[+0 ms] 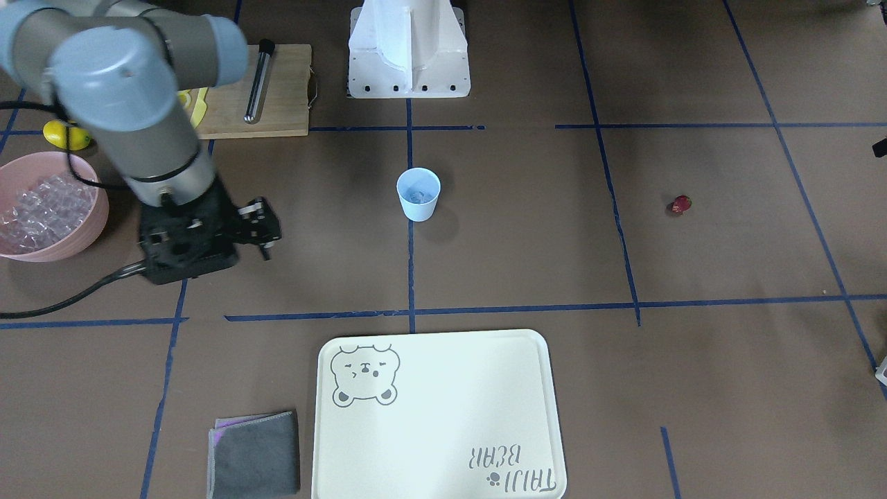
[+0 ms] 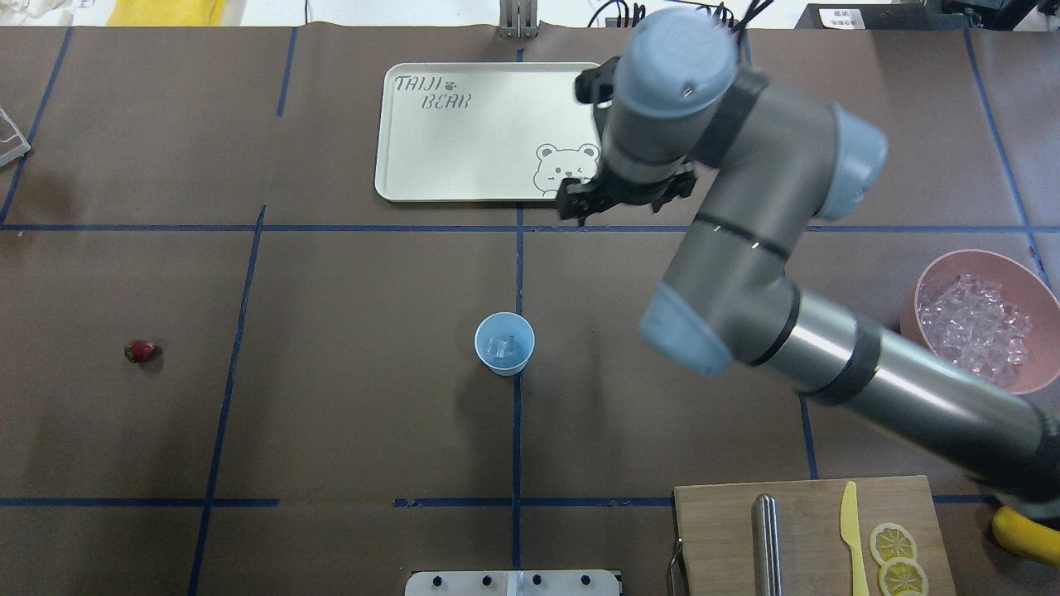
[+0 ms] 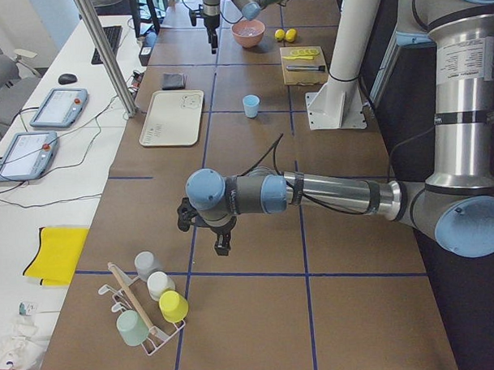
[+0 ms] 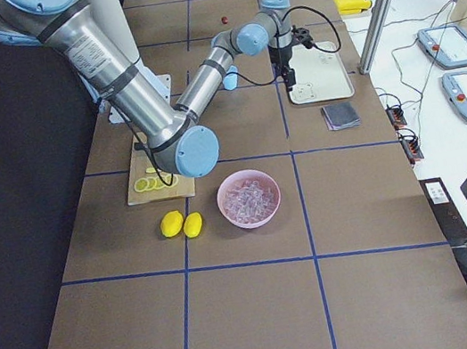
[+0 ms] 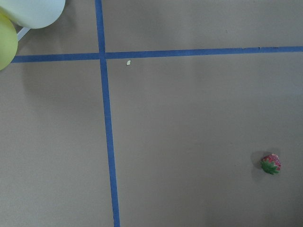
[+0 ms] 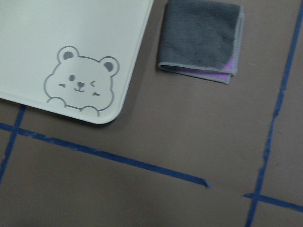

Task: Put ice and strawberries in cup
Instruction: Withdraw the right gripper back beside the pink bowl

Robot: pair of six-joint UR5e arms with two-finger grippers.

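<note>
The light-blue cup [image 2: 504,343] stands upright mid-table with a few pieces of ice [image 2: 503,348] inside. More ice [image 2: 977,327] fills the pink bowl [image 2: 929,285] at the right. A single strawberry [image 2: 141,351] lies alone far to the left; it also shows low right in the left wrist view as the strawberry [image 5: 271,163]. My right gripper [image 2: 580,209] hovers just off the tray's near right corner, beyond the cup, and looks open and empty. My left gripper [image 3: 221,246] shows only in the exterior left view, above bare table; it is open.
A pale bear-print tray [image 2: 464,141] lies beyond the cup, with a folded grey cloth [image 1: 255,454] beside it. A wooden board [image 2: 720,530] holds a metal rod, yellow knife and lemon slices. Whole lemons [image 4: 181,224] lie near the bowl. A cup rack [image 3: 146,314] stands close to the left gripper.
</note>
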